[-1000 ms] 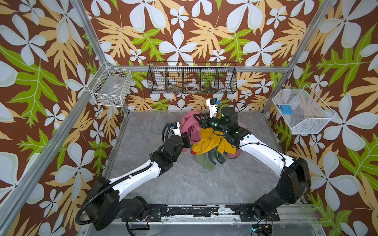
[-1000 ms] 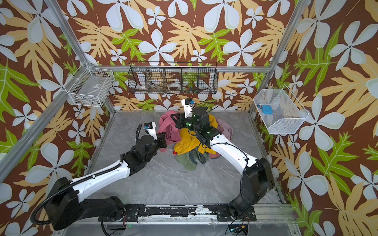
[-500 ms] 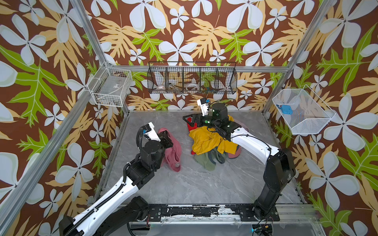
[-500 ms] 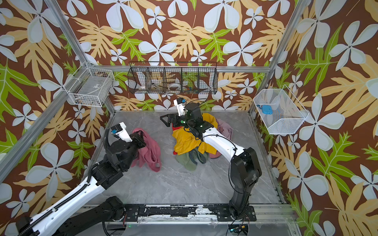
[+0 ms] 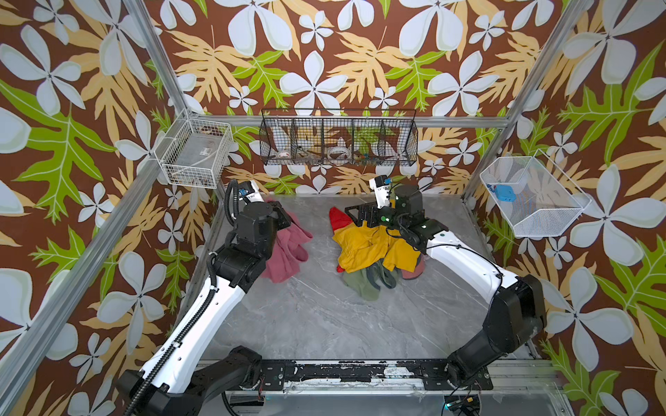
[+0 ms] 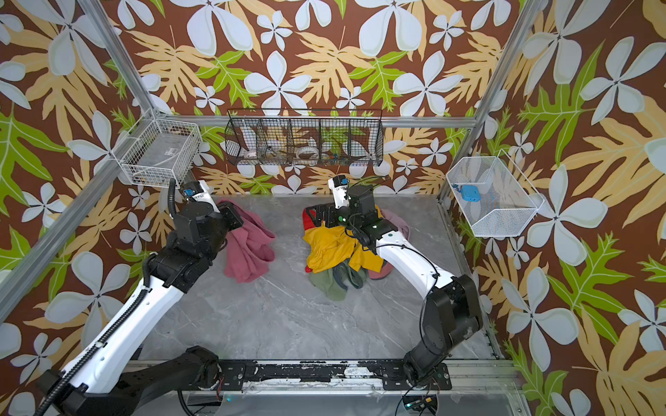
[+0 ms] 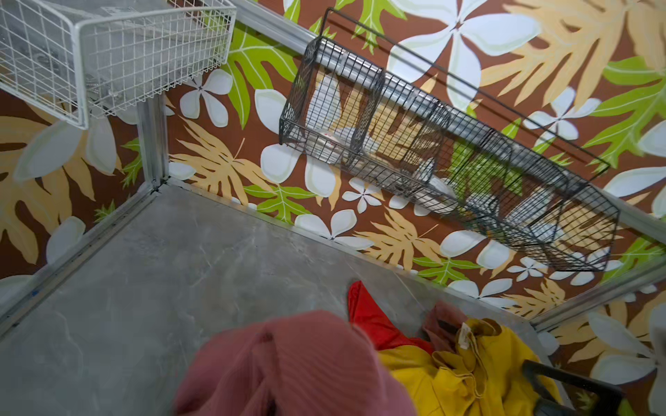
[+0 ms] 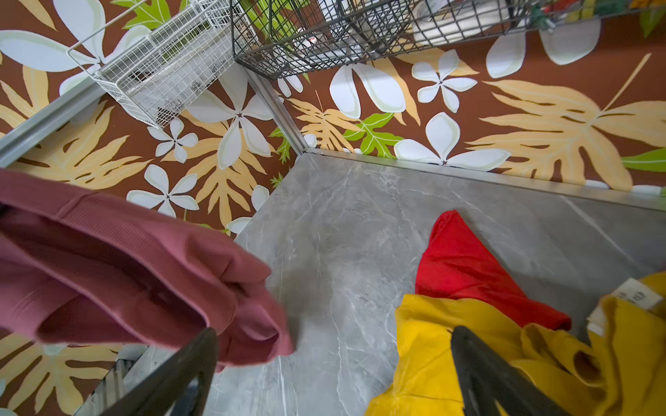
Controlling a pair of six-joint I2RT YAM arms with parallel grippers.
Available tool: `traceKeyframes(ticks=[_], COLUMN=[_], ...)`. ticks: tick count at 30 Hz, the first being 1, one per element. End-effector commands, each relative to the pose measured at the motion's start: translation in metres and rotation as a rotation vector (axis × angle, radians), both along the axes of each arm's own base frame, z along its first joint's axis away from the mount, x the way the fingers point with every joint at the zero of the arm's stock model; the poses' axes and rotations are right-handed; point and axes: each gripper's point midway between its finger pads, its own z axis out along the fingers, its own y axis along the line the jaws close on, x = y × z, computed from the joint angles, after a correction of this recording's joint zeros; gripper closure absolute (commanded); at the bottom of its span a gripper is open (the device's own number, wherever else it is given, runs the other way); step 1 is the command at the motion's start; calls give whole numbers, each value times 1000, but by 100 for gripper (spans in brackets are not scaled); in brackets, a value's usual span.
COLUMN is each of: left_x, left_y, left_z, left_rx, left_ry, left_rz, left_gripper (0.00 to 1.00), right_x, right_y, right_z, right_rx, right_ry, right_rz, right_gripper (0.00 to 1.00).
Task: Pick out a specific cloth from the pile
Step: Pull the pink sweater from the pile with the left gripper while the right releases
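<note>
The cloth [image 5: 288, 248], dusty rose-pink, hangs from my left gripper [image 5: 279, 216] at the table's far left, its lower end clear of the surface. It shows in both top views [image 6: 248, 248]. In the left wrist view the cloth [image 7: 295, 363] covers the jaws. The pile [image 5: 364, 245] lies apart to the right: mustard yellow [image 6: 331, 245] over red [image 5: 337, 219] and olive-green [image 5: 367, 281] pieces. My right gripper [image 5: 356, 216] hovers open over the pile's far left edge. Between its fingertips [image 8: 333, 374] is bare table, with yellow fabric [image 8: 432, 342] and red [image 8: 468, 273] beside them.
A white wire basket [image 5: 196, 155] hangs on the left wall and a black wire rack [image 5: 338, 138] on the back wall. Another white basket [image 5: 533, 194] with a blue object hangs on the right. The grey marbled table [image 5: 306, 317] stretches toward the front rail.
My left arm has swung left, carrying the rose-pink cloth away from the pile. My right gripper has opened, let go, and stayed over the pile.
</note>
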Motion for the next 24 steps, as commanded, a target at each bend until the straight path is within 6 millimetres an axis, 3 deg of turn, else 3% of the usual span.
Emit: traceKeyframes(ticks=[1,6,10,17,24], left_x=[16,42,51,47,39], left_y=[2,29,29,16,-6], left_z=[-5,-4,-19,-113,-175], left_rx=[22,39,50,2,-114], left_ry=[9,-12,-2,189,295], left_rz=[-52,21,24,-31,-122], left_gripper=[100,100,100,100,100], right_x=[-1,-4,-4,-6,-4], right_y=[-13,-25,-31,-33,-28], right_z=[1,5,7,4,-1], right_rx=[-61,-97,-112,-113,-103], right_ry=[-56,-89,-103,-95,-76], right_rz=[-34,-75,-104,-110,-95], right_gripper=[0,0,0,0,1])
